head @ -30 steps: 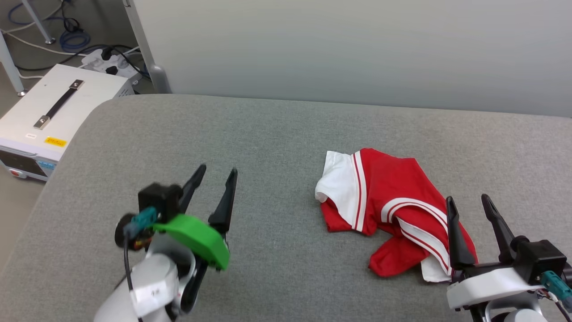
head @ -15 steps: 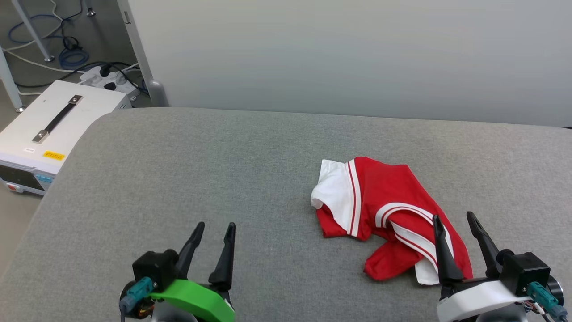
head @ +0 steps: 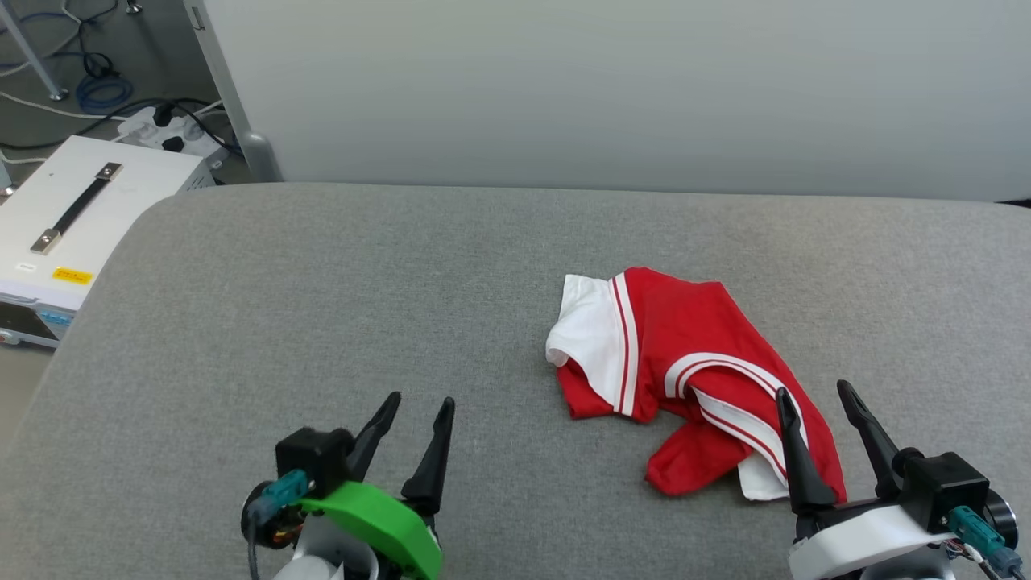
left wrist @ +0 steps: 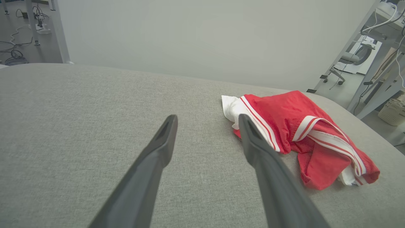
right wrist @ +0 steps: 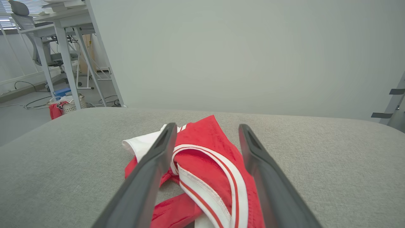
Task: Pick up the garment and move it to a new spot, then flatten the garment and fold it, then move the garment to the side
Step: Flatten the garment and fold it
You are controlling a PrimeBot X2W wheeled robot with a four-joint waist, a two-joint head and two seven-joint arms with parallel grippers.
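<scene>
Head view: with the garment [head: 676, 338] crumpled on the counter [head: 322, 282], both hands spread, right hand [head: 812, 389] just beside it, left hand [head: 420, 399] well apart, bring the left hand to the white sleeve end.

Left gripper [left wrist: 207, 117] low over the grey counter [left wrist: 79, 110], jaws spread wide and empty, crumpled red-and-white garment [left wrist: 284, 122] on the counter, white sleeve just past one fingertip, pale wall [left wrist: 205, 38] behind
</scene>
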